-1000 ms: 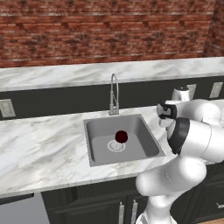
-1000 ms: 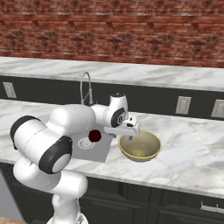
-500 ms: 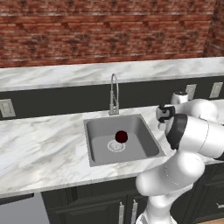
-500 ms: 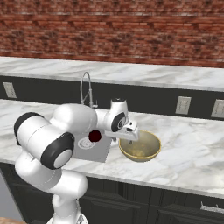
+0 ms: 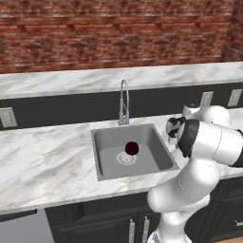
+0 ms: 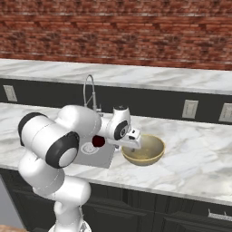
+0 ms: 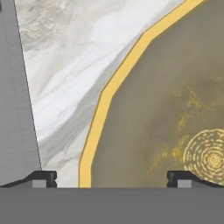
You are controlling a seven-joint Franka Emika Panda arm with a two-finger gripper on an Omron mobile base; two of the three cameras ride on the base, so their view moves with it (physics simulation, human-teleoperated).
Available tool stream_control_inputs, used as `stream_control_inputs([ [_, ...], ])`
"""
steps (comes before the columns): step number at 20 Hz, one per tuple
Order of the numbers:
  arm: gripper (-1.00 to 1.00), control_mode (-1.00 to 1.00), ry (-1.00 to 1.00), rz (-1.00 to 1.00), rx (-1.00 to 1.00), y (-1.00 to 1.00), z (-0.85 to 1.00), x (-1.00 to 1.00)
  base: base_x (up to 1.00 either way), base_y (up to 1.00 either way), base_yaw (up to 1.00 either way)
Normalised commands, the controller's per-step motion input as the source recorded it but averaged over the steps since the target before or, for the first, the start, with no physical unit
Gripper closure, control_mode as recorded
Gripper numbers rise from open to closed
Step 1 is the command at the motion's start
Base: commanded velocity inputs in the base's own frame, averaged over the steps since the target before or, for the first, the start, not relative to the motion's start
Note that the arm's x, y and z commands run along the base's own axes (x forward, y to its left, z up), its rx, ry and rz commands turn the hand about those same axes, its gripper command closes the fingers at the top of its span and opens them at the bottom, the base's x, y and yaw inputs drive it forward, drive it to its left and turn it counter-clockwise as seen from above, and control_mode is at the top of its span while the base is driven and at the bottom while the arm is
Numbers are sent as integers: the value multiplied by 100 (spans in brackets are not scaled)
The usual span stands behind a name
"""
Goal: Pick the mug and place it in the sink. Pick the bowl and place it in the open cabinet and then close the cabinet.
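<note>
White marble tabletop (image 6: 199, 154) under a brick wall (image 6: 136, 31): we have lowered our claw (image 6: 132, 146) onto the bowl's left rim.
Our claw, spread wide, now straddles the bowl (image 6: 147, 149) rim just beside the sink (image 5: 107, 166); the mug (image 5: 131, 148) already lies at the sink's drain, so the bowl comes next.

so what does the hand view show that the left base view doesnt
Hand view alone: the bowl close up, its yellow rim running between the two dark fingertips, one outside over the marble counter, one inside over a ringed pattern in the bowl's floor. The jaws stand wide apart astride the rim.

Left base view alone: the mug lying in the sink by the drain, the faucet, the brick wall.

Both: the white marble counter.
</note>
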Motion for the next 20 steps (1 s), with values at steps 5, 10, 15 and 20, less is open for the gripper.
stream_control_inputs([
  [5,100,-100,0,0,1,-7,-10,0,0,0,0],
  [10,100,-100,0,0,0,-4,0,0,0,0,0],
  [15,100,-100,0,0,-8,12,24,-7,0,0,0],
  [20,100,-100,0,9,-23,46,83,-29,0,0,0],
])
